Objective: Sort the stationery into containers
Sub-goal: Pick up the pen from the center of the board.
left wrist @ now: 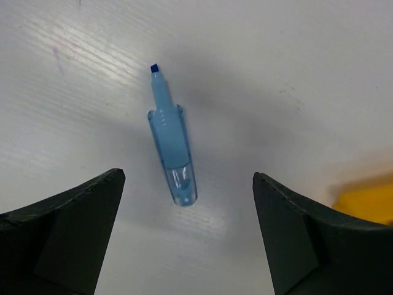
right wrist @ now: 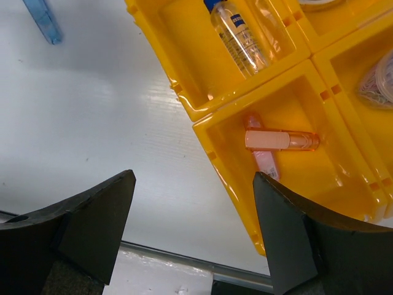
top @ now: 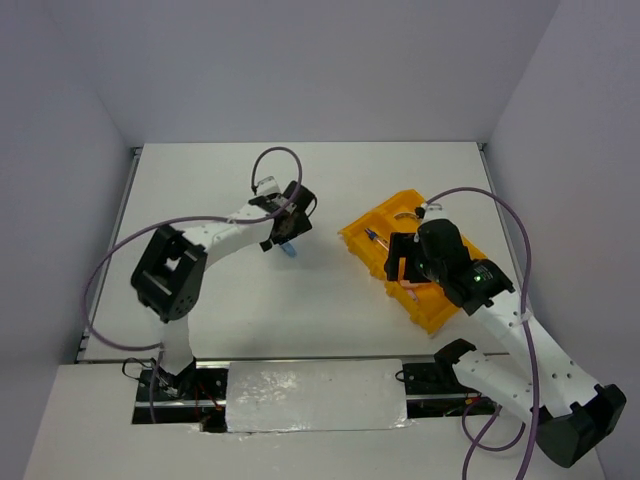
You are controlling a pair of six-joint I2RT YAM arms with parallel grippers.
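A blue pen-like piece (left wrist: 172,147) lies on the white table, its tip pointing away in the left wrist view. My left gripper (left wrist: 187,184) hangs open right above it, one finger on each side, touching nothing. From above, that piece (top: 289,250) lies just under the left gripper (top: 285,230). The orange-yellow tray (top: 436,318) sits at the right. My right gripper (right wrist: 193,178) is open and empty over the tray's (right wrist: 227,166) near-left wall. Two salmon-pink pieces (right wrist: 279,140) lie crossed in one compartment. A blue-capped bottle (right wrist: 236,34) lies in the adjoining one.
A round clear item (right wrist: 377,80) shows in a compartment at the right edge of the right wrist view. The blue piece (right wrist: 43,18) shows at that view's top left. Walls enclose the table on three sides. Purple cables loop over both arms.
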